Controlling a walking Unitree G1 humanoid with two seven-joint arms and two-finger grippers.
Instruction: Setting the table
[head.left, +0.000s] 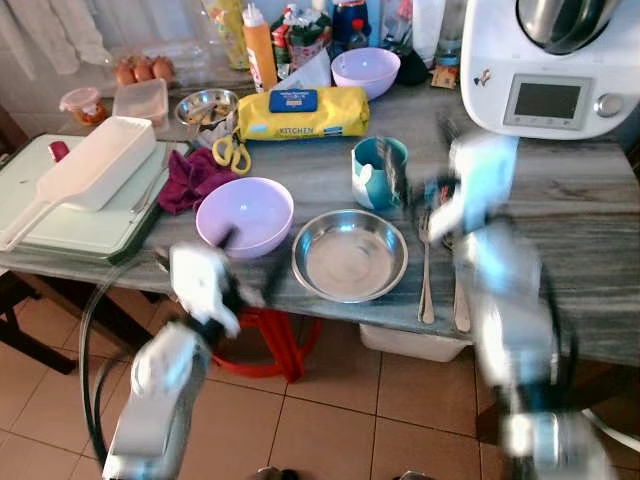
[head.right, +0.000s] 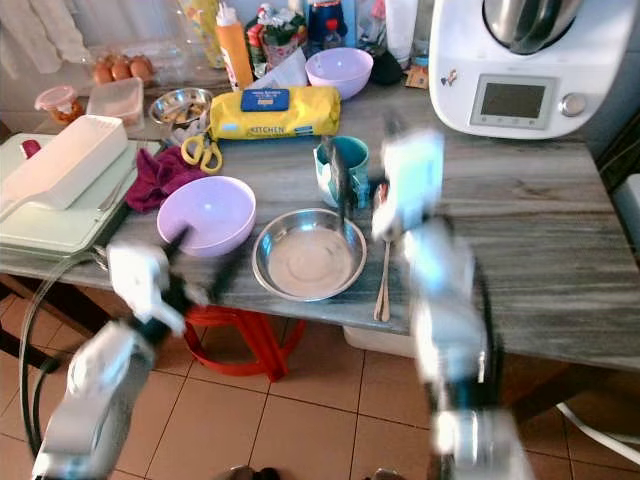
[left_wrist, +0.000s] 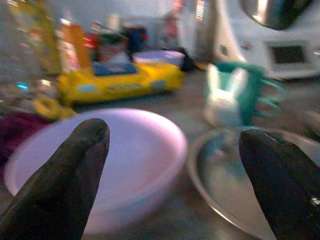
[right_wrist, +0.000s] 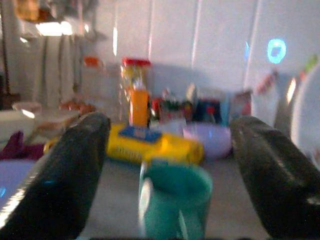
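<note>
1. Layout: on the near part of the grey table (head.left: 560, 210) a lilac bowl (head.left: 245, 215) stands just left of a steel plate (head.left: 350, 255). A spoon and fork (head.left: 427, 270) lie just right of the plate. A teal mug (head.left: 378, 172) with a rabbit face stands behind the plate.
2. Left gripper (left_wrist: 172, 165): it hovers at the table's near edge, in front of the lilac bowl. The two black fingers (left_wrist: 65, 175) are spread wide with nothing between them. The left wrist view looks across the bowl and the plate's rim.
3. Right gripper (right_wrist: 170, 170): it is raised over the table just right of the mug and is heavily blurred in the head views. Its fingers stand wide apart and hold nothing. The right wrist view has the mug centred between them.
4. Step in hand (judged): the right arm appears to be lining up on the mug, probably to place it within the setting.
5. Recommended approach: keep the mug centred between the fingers and advance level. Close on the body, not on the handle, which faces the gripper.
6. Clearance: keep the fingers off the cutlery and the plate rim. Lift straight up before moving sideways.
7. Clutter: a yellow packet (head.left: 300, 112), a second lilac bowl (head.left: 366, 70) and a white kitchen machine (head.left: 550, 65) stand further back; avoid overshooting toward them.
</note>
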